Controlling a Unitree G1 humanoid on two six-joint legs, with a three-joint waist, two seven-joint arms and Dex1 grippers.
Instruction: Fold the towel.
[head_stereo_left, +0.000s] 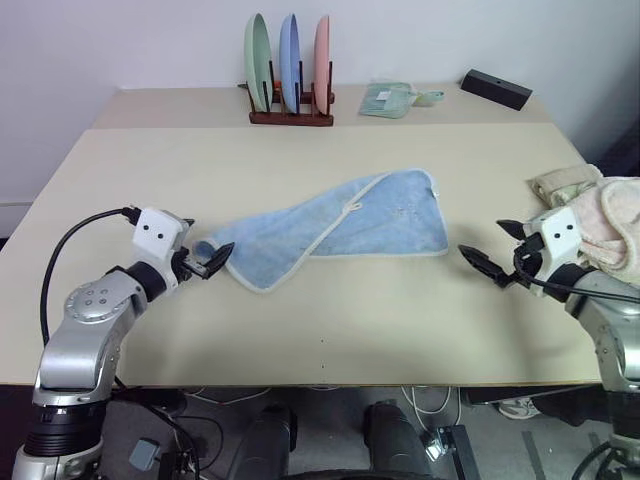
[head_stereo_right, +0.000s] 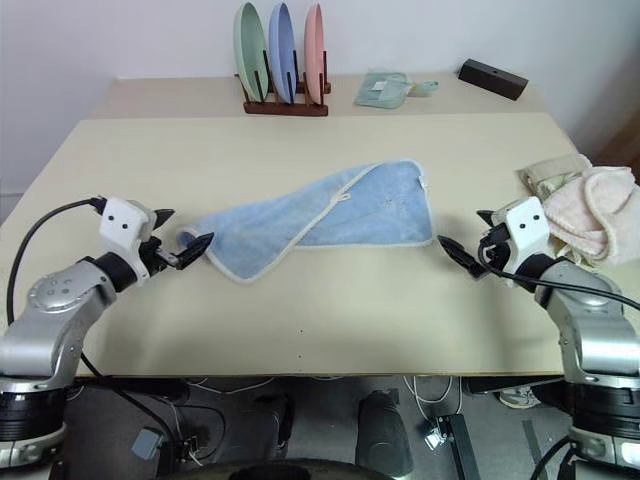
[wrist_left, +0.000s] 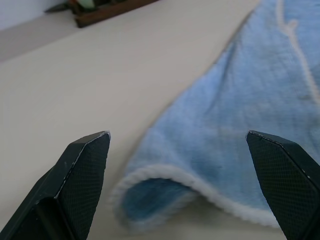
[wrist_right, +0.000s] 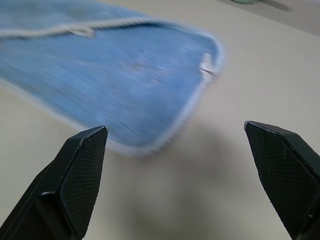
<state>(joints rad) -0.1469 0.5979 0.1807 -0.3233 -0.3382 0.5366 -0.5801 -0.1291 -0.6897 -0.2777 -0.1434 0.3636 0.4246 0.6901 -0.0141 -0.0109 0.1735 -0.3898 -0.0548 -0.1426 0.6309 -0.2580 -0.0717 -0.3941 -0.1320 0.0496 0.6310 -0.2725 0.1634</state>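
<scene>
I am hovering my left gripper (head_stereo_left: 208, 262) and right gripper (head_stereo_left: 487, 262), both released, at either end of the rumpled towel (head_stereo_left: 330, 228) mid-desk (head_stereo_left: 380, 320); next, I judge, grasping its ends.

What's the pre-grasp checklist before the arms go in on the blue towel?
1. Left gripper jaws open: ok.
2. Right gripper jaws open: ok.
3. Nothing held by either gripper: ok.
4. Towel lying flat: not ok, it lies twisted and loosely folded over itself, with its narrow end curled up at the left gripper.
5. Left gripper lined up on a towel end: ok, the curled end sits between its fingers in the left wrist view.
6. Right gripper lined up on a towel corner: cannot tell, the corner sits off toward one finger, apart from it.
</scene>
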